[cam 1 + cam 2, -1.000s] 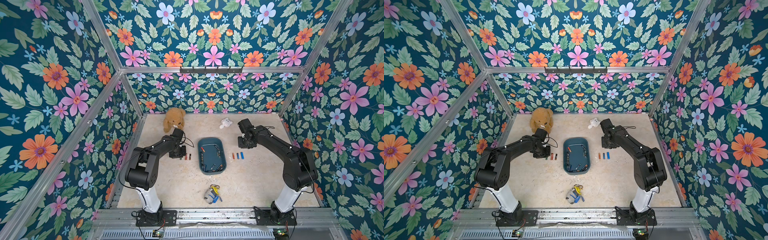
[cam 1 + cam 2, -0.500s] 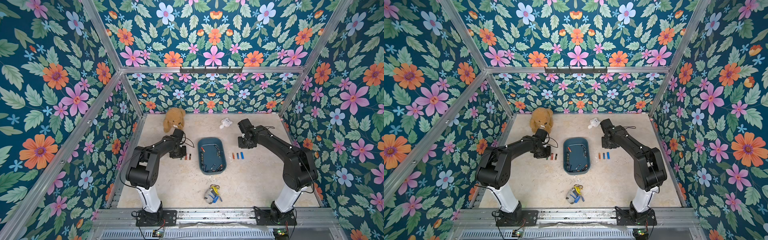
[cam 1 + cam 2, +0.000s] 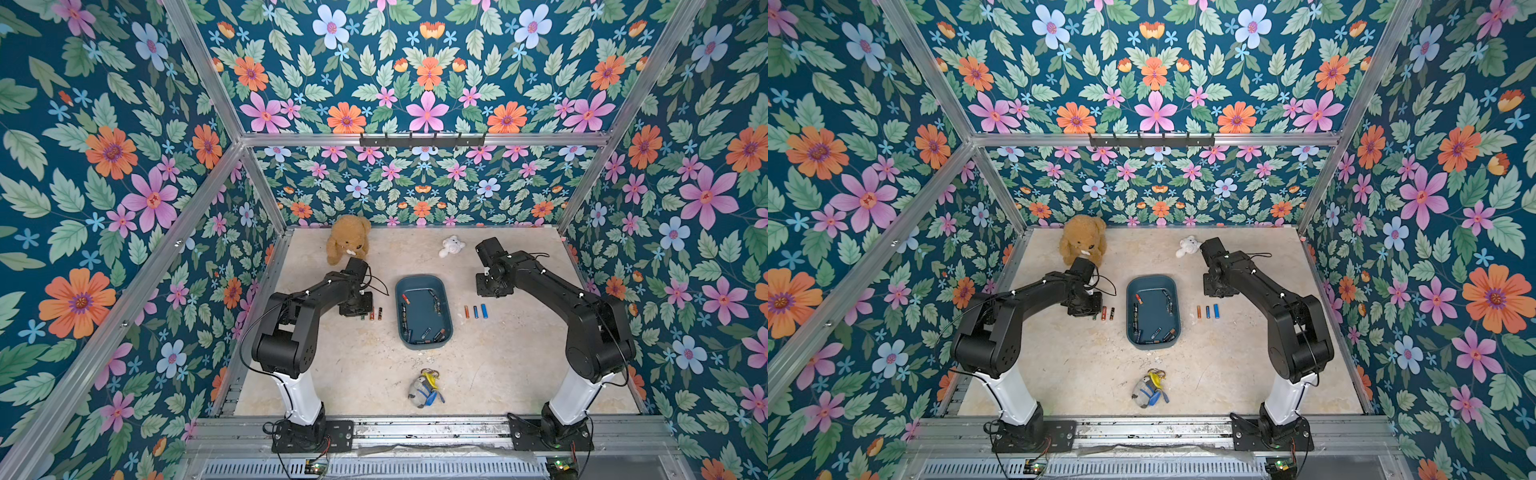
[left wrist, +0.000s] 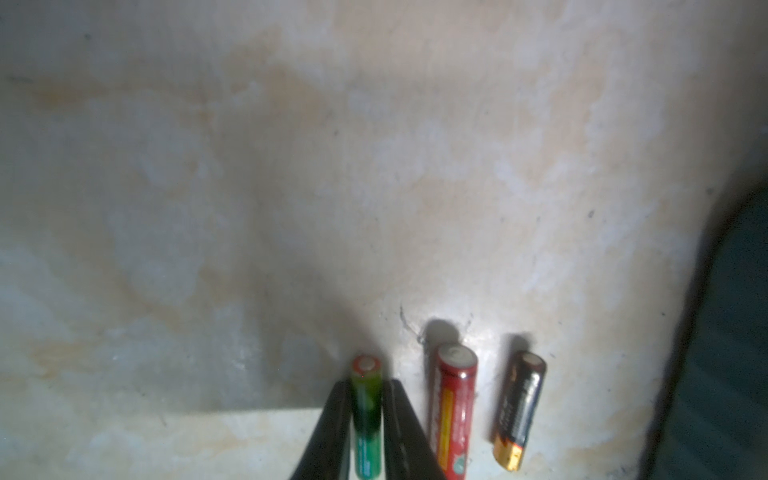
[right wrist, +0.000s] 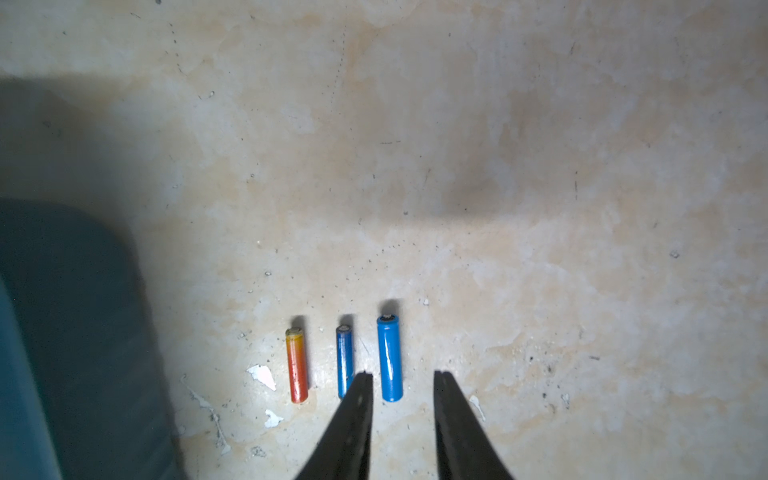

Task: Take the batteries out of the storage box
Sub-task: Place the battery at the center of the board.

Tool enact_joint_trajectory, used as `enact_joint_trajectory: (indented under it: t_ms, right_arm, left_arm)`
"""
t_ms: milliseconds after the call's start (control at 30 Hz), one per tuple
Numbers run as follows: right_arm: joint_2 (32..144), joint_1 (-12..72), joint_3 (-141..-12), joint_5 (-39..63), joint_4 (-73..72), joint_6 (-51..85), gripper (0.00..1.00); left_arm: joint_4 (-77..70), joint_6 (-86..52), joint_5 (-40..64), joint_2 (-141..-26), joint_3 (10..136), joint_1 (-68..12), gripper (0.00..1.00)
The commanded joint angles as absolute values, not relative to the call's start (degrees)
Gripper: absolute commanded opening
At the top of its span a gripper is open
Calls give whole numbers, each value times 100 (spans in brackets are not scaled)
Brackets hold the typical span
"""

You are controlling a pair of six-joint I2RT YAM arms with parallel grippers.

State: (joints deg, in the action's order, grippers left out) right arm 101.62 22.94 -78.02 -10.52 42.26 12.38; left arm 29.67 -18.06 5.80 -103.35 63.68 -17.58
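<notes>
Batteries (image 3: 424, 333) in three lots: most loose in box (image 3: 419, 279), mainly along its side walls and the end nearest the arm bases, mostly black; three in a row on table (image 3: 365, 365) left of box; three more in a row right of it. Box mid-table, between both arms, long sides running away from the bases.

Left row, outward from box: black battery (image 4: 519, 411), red battery (image 4: 455, 407), green battery (image 4: 366, 415). All parallel, lying flat, apart from one another. Left gripper (image 4: 368, 381) down at green battery, one finger close along each side, end cap poking out past the tips. Touching or a hair off: cannot tell, so gripped or merely flanked left undecided.

Right row, outward from box: orange battery (image 5: 297, 365), slim blue battery (image 5: 344, 361), thick blue battery (image 5: 390, 357). Parallel, not touching. Right gripper (image 5: 402, 374) with jaws parted and nothing held; in the wrist view, thick blue battery showing in the gap between the tips, slim one partly behind one finger.

Elsewhere on table: teddy (image 3: 348, 239) at far left, just beyond left wrist; white toy (image 3: 451, 246) at far edge near right arm; small grey toy (image 3: 424, 388) with blue and yellow bits between box and bases.
</notes>
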Motion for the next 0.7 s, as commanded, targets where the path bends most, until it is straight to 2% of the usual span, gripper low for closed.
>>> enact_joint_trajectory:
  t_ms: [0,400,667]
  right_arm:
    - [10125,2294,-7831,-1125,4279,1282,31]
    - [10115,2376,-8062,-1184,4440,1366,31]
    - [10424,3040,-9078,-1239,4818,1772,32]
  left_arm:
    - [3062,-1776,547,-10301,6415,-1753,22]
    - [3358,-1750,490,-10146,6756,-1749,27]
    - [3629,-1729,395,-9939,6970,-1757,29]
